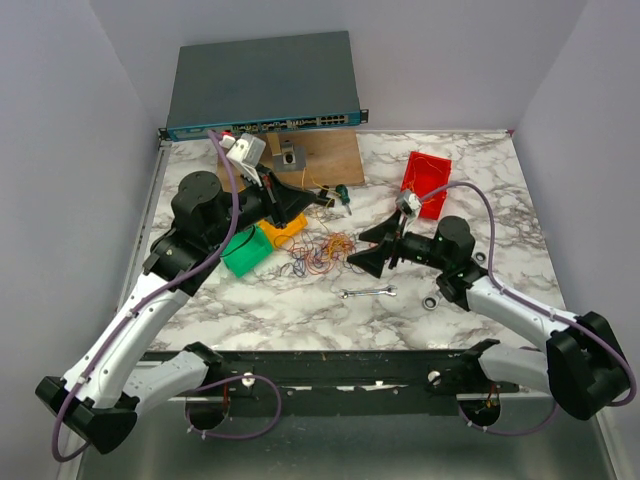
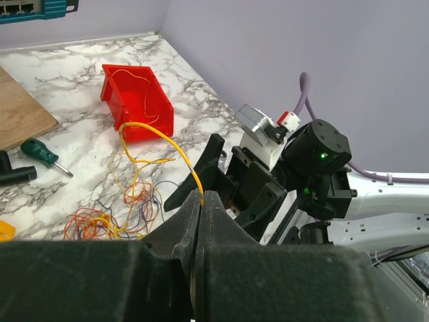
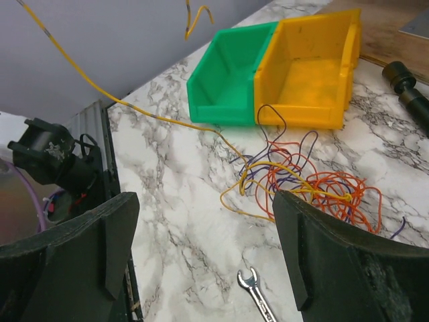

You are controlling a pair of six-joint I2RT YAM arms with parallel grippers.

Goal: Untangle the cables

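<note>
No text, label, brand, number or sign can be read in any of the three views. The front panel of the network switch (image 1: 262, 123) is too small and blurred for any lettering on it to be made out.

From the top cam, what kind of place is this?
Probably a robotics lab bench set up for electronics work: a network switch behind the marble-pattern table, a red parts bin, a wrench and a pile of loose cables.
</note>
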